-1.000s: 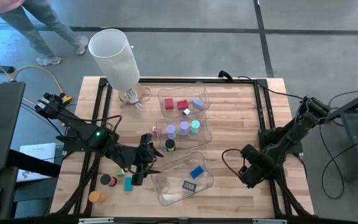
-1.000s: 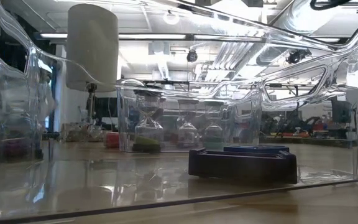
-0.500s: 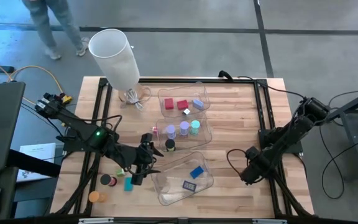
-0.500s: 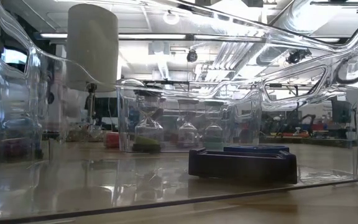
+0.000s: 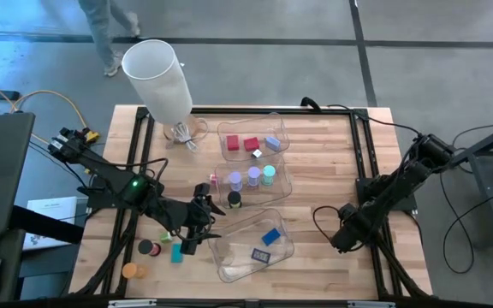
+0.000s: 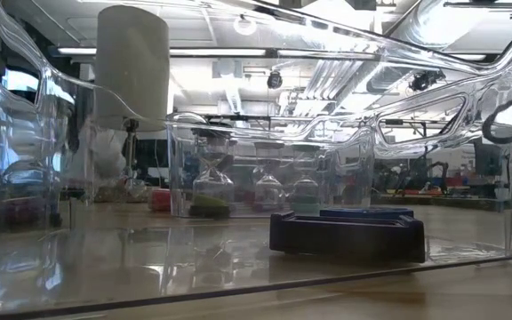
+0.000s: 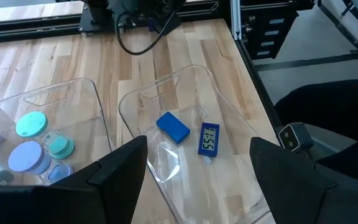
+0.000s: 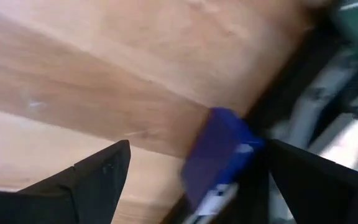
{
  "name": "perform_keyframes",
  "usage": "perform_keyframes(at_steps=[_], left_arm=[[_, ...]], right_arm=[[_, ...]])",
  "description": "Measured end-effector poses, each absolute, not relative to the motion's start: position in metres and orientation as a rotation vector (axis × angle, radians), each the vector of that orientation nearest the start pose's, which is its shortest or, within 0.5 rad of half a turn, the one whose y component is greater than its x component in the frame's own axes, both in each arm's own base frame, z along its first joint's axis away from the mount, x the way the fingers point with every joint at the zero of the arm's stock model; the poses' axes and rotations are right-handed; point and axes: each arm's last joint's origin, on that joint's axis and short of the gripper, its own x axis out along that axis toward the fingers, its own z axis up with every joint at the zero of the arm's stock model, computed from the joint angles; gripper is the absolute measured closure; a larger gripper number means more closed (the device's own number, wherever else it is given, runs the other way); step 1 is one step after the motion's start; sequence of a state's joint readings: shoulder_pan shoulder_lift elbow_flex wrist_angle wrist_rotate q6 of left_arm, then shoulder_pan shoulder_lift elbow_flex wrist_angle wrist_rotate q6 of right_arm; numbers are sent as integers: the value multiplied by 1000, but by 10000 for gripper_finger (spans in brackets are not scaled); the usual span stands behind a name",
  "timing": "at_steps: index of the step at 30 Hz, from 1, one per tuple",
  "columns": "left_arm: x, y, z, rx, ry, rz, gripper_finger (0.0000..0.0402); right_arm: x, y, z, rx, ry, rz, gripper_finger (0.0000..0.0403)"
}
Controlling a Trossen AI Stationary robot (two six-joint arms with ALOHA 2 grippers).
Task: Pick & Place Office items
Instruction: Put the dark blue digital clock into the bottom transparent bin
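Three clear trays lie in a row mid-table. The near tray (image 5: 229,261) holds a blue block (image 7: 172,127) and a flat blue rectangle with digits (image 7: 208,138). Lilac and teal cylinders (image 5: 260,176) stand in the middle tray, red blocks (image 5: 241,143) in the far one. A black cylinder (image 5: 147,247), a teal rectangle (image 5: 176,252) and an orange cylinder (image 5: 130,270) rest on the wood at the near left. My left gripper (image 5: 198,224) hovers open just left of the near tray. My right gripper (image 5: 341,241) points down, open, at the near right; a blurred blue thing (image 8: 219,152) shows between its fingers at the table's edge.
A big white lamp shade (image 5: 157,79) stands at the far left corner. A pink piece (image 5: 213,180) lies left of the middle tray. Black frame rails (image 5: 375,257) and cables run along the table's sides. A person walks on the floor beyond the far left.
My right gripper has sunk toward the table at the near right and tipped to point more steeply down, staying open. The person beyond the far edge has walked on. My left arm has kept still.
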State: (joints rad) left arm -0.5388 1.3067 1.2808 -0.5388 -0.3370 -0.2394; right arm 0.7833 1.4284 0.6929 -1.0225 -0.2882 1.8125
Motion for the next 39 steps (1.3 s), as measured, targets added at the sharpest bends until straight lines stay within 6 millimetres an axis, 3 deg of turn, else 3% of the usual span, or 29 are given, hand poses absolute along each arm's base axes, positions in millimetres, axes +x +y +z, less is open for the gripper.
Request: perform_keyframes(at_steps=[10,15,25,34,39], left_arm=[[243,-134,361,7,531,-134,125],[243,-134,361,7,531,-134,125],[248,-137,356,18,547,-132,125],[252,-139,351,25,564,-137,125],[252,-140,351,21,563,-136,125]], right_arm=[[123,135,134,827,1737,-895,42],[124,136,133,846,1735,-882,67],[124,138,132,876,1768,-862,191],[125,140,131,853,1797,-792,365],[132,144,137,834,1735,-720,365]])
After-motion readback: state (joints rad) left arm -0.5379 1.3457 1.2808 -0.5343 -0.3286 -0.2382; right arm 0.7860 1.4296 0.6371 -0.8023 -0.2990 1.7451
